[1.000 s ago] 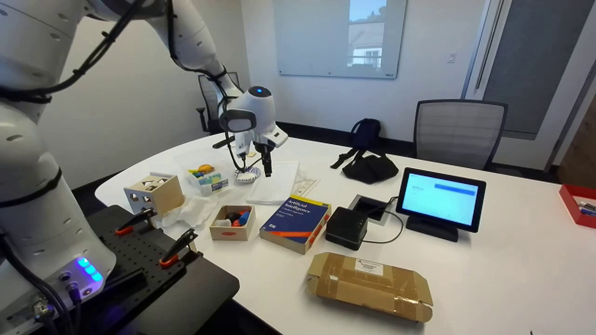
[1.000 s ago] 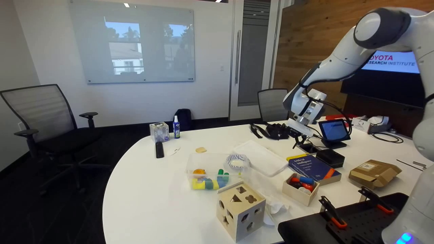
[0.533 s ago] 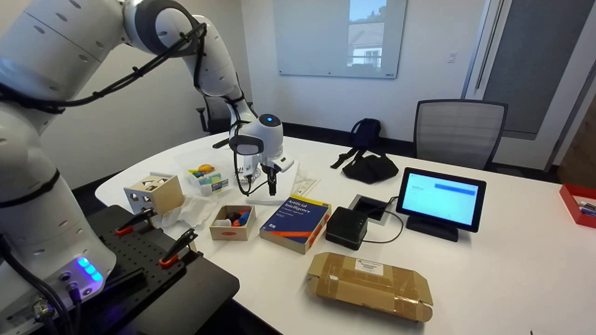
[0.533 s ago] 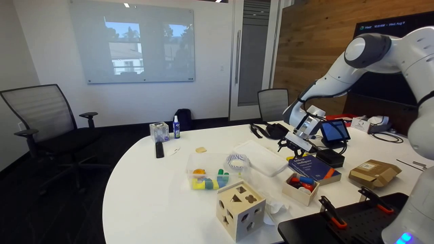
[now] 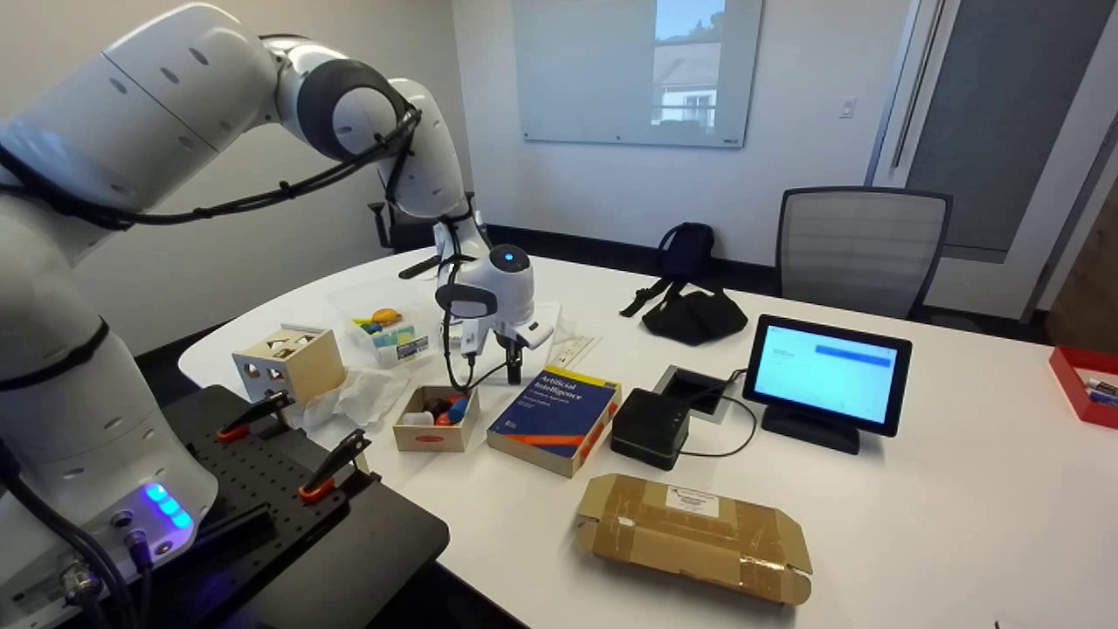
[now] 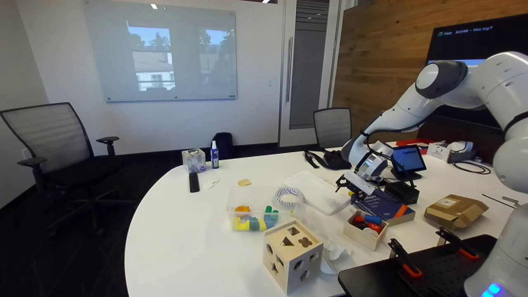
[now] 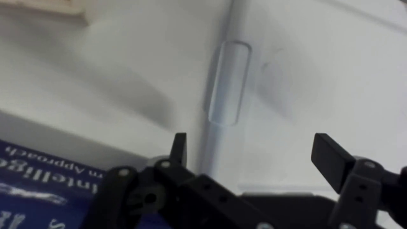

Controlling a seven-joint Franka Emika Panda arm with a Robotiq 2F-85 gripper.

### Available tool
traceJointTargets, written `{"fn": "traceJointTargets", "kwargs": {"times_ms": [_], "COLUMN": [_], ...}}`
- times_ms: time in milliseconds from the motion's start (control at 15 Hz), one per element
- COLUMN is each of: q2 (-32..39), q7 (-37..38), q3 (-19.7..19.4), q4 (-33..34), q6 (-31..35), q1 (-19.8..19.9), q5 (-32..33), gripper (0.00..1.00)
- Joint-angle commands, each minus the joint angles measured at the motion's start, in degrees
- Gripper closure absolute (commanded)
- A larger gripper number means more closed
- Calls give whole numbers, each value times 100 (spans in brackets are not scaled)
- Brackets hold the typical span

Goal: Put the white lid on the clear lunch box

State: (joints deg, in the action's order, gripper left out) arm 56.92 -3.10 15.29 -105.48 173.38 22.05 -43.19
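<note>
The white lid [image 6: 315, 192] lies flat on the table between the clear lunch box and the blue book. Its near edge, with a clear tab, fills much of the wrist view [image 7: 302, 82]. The clear lunch box [image 6: 256, 194] holds several colourful toy pieces; it also shows in an exterior view [image 5: 412, 349]. My gripper [image 6: 345, 194] is open and empty, just above the lid's edge beside the book. In the wrist view the two fingers [image 7: 249, 140] stand apart on either side of that edge. In an exterior view the arm hides much of the lid [image 5: 548, 316].
The blue book [image 5: 559, 415] lies beside the gripper, with a small wooden box of toys [image 5: 437, 437] near it. A wooden shape-sorter cube [image 6: 293, 255] stands near the lunch box. A patterned dish [image 6: 288, 196] sits between lunch box and lid. A cardboard box [image 5: 694, 537] lies farther off.
My gripper has come down and moved toward the lid's edge near the book and wooden toy box. It stays open. The lid and lunch box have not visibly moved.
</note>
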Motion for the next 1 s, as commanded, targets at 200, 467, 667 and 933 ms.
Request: {"fn": "traceJointTargets", "kwargs": {"times_ms": [200,467,667,933], "q2": [645,1003,1142,1166], "q7": [-276,-536,-717,-913], "q3": [493,884,1185,1721], "q4": [530,764,784,669], "q6": [574,1042,1272,1503], "q1": [337,614,870,1332], "q5": [-19,93,175,342], "gripper": [0,34,58,85]}}
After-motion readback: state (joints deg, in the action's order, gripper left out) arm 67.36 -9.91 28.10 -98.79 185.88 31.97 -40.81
